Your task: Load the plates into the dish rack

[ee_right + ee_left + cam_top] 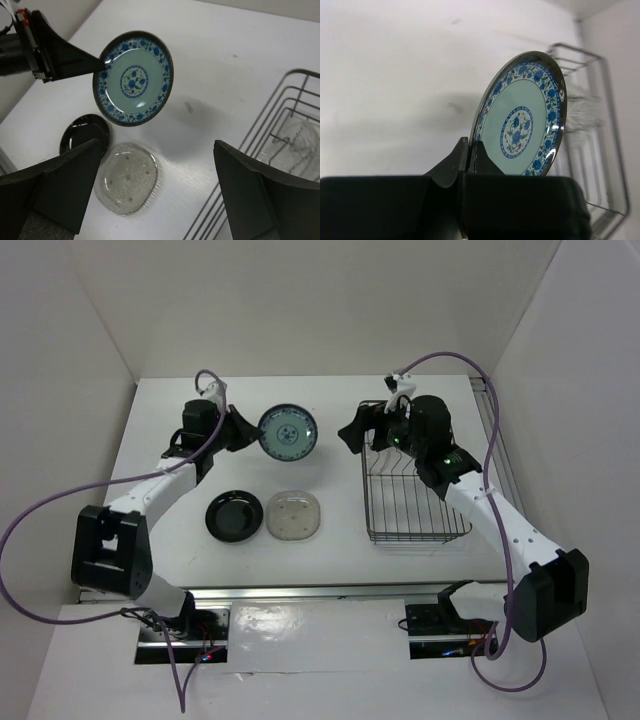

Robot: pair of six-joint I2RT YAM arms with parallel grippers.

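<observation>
Rim of blue-green patterned plate (288,433) is pinched by left gripper (252,433); dish rack (366,495) lies at its 3 o'clock. Right gripper (350,435) gapes empty between them.

Patterned plate (522,122): lower rim vanishes behind the left fingers (454,164) at 6 o'clock. Rack (594,117) blurs, cut off at 3 o'clock. Right wrist view: black plate (82,134) dips behind the right fingers (60,185) at 8 o'clock, and the clear plate (296,145) is plainly visible.

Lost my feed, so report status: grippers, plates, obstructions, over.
Left gripper shut on blue-green plate, aloft. Right gripper open, between it and dish rack. Black plate, dotted plate on table.
</observation>
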